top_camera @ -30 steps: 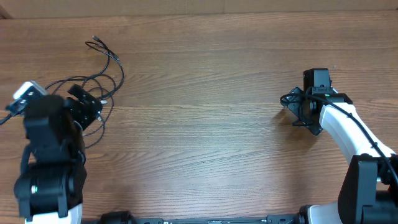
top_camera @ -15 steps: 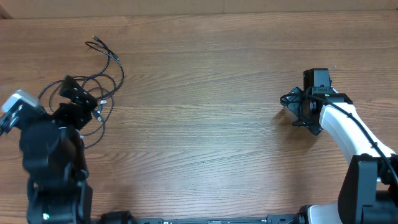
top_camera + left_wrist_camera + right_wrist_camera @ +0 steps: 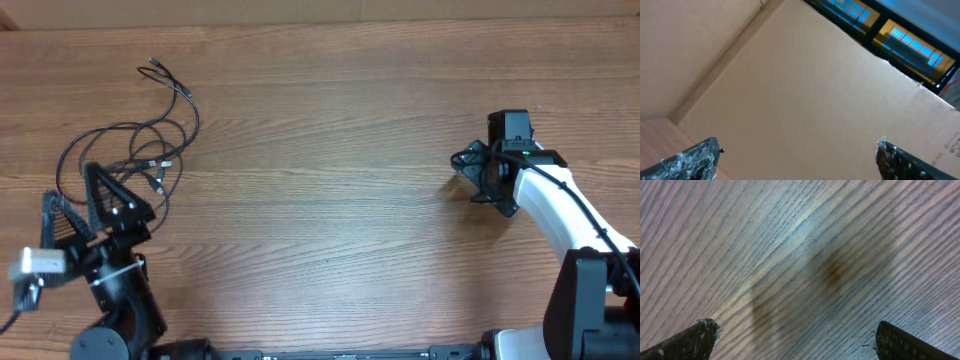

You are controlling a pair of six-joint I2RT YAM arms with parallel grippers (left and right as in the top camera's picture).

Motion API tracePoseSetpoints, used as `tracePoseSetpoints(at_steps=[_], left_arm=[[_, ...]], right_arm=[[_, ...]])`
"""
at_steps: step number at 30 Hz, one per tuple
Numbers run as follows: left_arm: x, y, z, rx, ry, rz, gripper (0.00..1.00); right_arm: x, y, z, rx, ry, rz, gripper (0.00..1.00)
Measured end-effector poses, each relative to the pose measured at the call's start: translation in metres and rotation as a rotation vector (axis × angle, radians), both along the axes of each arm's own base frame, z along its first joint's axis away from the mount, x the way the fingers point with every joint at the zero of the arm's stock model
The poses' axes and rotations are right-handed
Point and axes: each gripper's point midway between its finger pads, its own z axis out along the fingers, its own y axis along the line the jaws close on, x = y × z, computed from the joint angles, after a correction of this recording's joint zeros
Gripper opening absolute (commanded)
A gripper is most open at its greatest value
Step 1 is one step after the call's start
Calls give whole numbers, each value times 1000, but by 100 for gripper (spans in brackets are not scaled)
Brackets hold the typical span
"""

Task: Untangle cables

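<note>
Cables (image 3: pixel 150 160): loose black bunch on the bench (image 3: pixel 330 200), left side and well off the right edge. The loops sit mid-depth. One tail with a plug end runs toward the far-left corner, so the long axis goes roughly near-to-far, leaning slightly left at the near end.

Left fingers (image 3: pixel 95 205): spread wide, nothing between them. They sit just on the near side of the loops, so the bunch lies ahead of them toward the far edge and a bit right. From overhead the nearest loop overlaps the finger outline; can't tell if it's touching or passing underneath. The left wrist view shows no cable, only the cardboard wall (image 3: pixel 790 100) and lit window panes (image 3: pixel 900 40). My read is the fingers are pitched up off the bench and need to tip down before any pick.

Right fingers (image 3: pixel 478 180): also wide and empty, pointing down at bare wood near the right edge, well apart from the cables.

The left arm is clearly nearer. I'd grab across a loop rather than along the axis.

The surface is flat wood grain with plenty of free bench to spread the cords rightward. Cardboard lines the far edge.
</note>
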Motion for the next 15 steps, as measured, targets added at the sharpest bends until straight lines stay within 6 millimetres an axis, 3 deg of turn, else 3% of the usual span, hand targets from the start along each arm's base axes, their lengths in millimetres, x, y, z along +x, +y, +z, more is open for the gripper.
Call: tracePoseSetpoints(at_steps=[15], left_arm=[[-20, -2, -27, 7, -80, 0, 100]], right_arm=[[0, 0, 0, 1, 0, 0, 100]])
